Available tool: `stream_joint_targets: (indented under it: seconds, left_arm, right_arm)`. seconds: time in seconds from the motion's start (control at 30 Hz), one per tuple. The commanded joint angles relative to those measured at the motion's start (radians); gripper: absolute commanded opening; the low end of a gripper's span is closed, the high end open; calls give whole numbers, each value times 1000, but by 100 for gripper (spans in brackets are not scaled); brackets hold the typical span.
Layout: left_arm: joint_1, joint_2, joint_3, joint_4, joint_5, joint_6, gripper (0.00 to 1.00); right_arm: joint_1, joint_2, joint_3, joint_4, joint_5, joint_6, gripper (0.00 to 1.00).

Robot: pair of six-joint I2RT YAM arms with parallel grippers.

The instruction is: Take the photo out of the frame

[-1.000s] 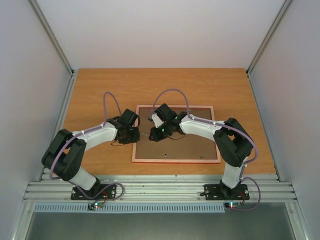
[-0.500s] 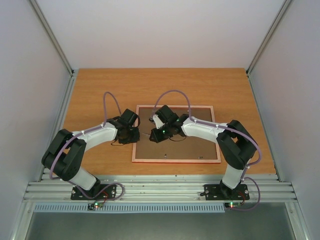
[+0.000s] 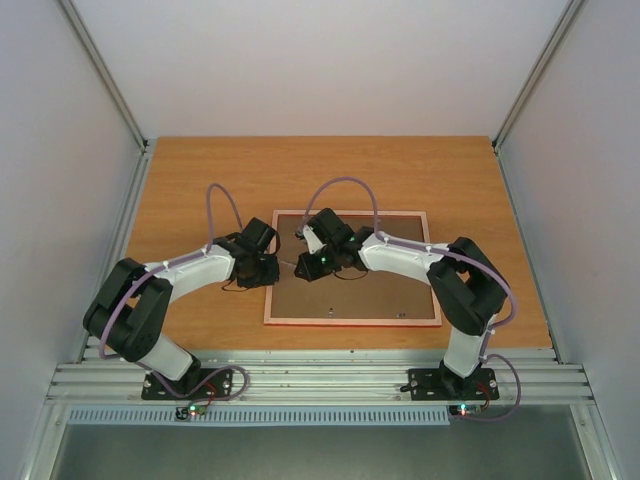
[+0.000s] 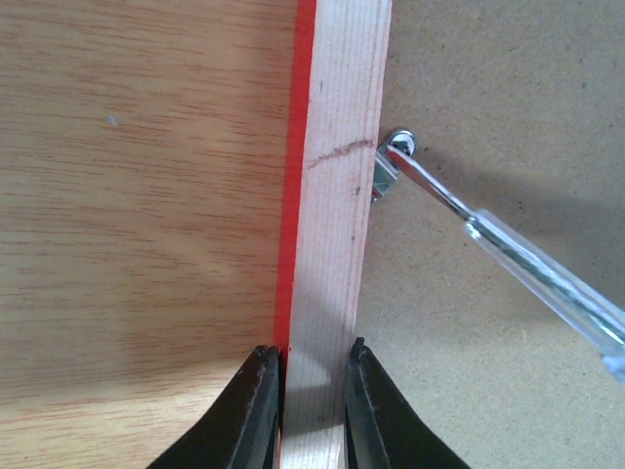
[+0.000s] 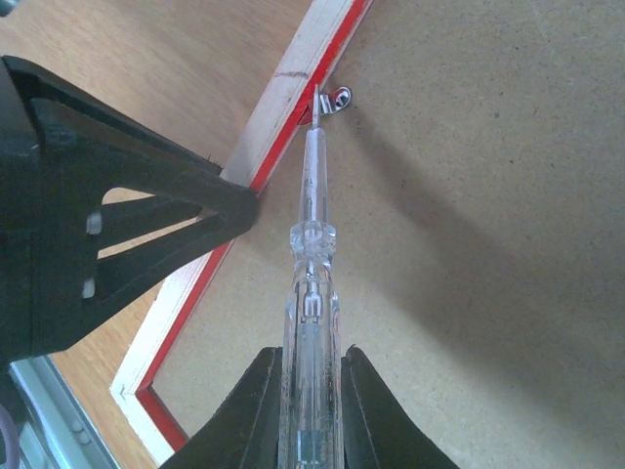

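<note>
The frame [image 3: 350, 321] lies face down on the table, its brown backing board [image 3: 385, 295] turned up. The photo is hidden under that board. My left gripper [image 4: 314, 357] is shut on the frame's left rail [image 4: 337, 195], one finger on the red outer edge and the other on the board side. A clear-handled screwdriver [image 5: 312, 234] is clamped in my right gripper [image 5: 311, 366], which is shut on it. Its tip touches a small metal clip [image 5: 337, 98] at the inner edge of that rail. The left wrist view shows the same clip [image 4: 393, 156] and the screwdriver shaft [image 4: 518, 266].
The orange wooden table [image 3: 200, 170] is boxed in by white walls on three sides. An aluminium rail [image 3: 320, 378] runs along the near edge by the arm bases. Purple cables [image 3: 345, 185] arch over both wrists. Another small clip [image 3: 331, 312] sits near the frame's front rail.
The right gripper with the screwdriver has shifted a little to the left and farther, toward the frame's left rail. The left gripper has not moved.
</note>
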State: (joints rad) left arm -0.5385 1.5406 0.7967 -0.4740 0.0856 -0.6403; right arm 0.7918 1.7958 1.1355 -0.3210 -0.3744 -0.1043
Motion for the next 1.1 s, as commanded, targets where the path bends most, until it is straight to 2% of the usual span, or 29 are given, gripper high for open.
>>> stream_joint_targets:
  seconds: [0.0,0.4,0.63,1.07]
  left_arm:
    - [-3,31,-20,-10,12,-35,7]
    - [-2,38,-26,-6,8,-33,6]
    - [-3,50,-18,-13,-17,-28,6]
    - [-3,65,-16,-18,-52,-22,5]
  right_arm:
    - [7,37,46,13,-5,12,1]
    - [7,77,84,-49,-68,-14,1]
    - [10,97,142,-187,-95,-66,1]
    - [15,100,179,-330,-134,-139,1]
